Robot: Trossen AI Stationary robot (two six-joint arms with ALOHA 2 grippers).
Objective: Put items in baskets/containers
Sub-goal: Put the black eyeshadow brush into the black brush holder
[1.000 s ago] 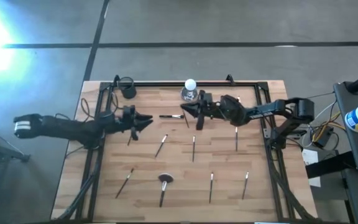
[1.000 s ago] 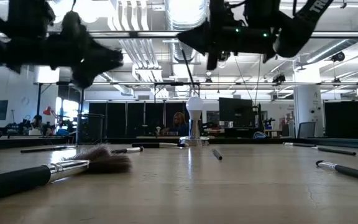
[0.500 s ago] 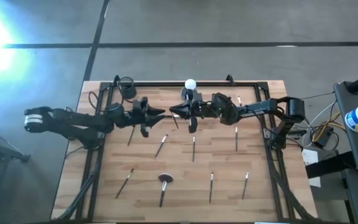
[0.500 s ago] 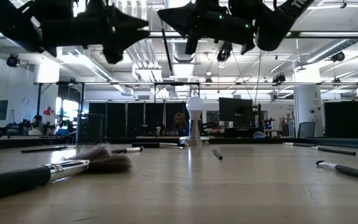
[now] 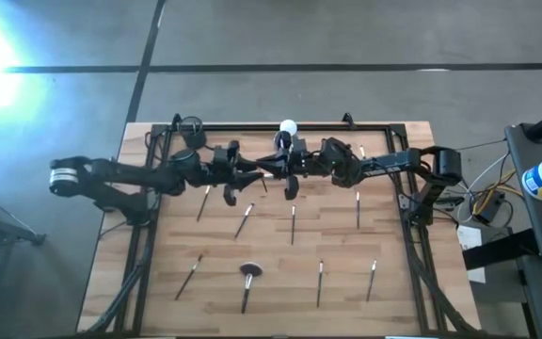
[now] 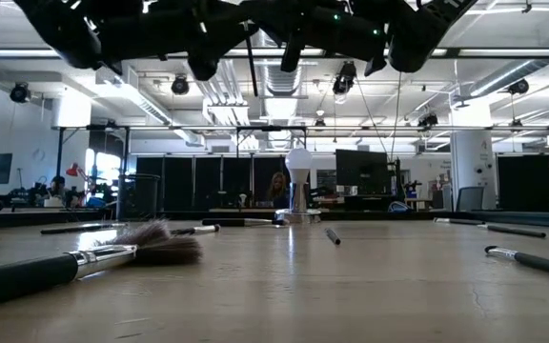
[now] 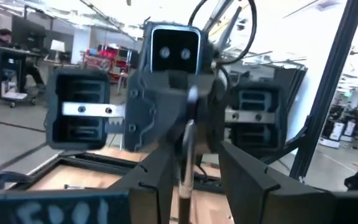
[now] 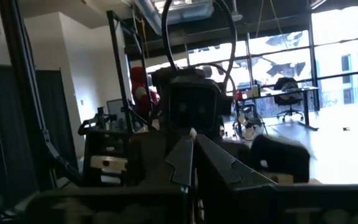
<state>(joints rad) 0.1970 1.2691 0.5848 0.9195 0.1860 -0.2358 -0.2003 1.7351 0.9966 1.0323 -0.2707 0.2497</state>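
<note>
Abt 9 brushes (image 5: 293, 224), 1 w/ fluffy head; 1 blk cup (image 5: 194, 138); 1 white ball (image 5: 288, 126); 2 arms.

overhead, table-level, two facing wrist views

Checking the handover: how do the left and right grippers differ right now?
Left gripper: fingers open, either side of the brush. Right gripper: fingers shut on that brush. The left gripper comes from the table's left, the right gripper from its right. Both hover above the table, facing each other.
</note>
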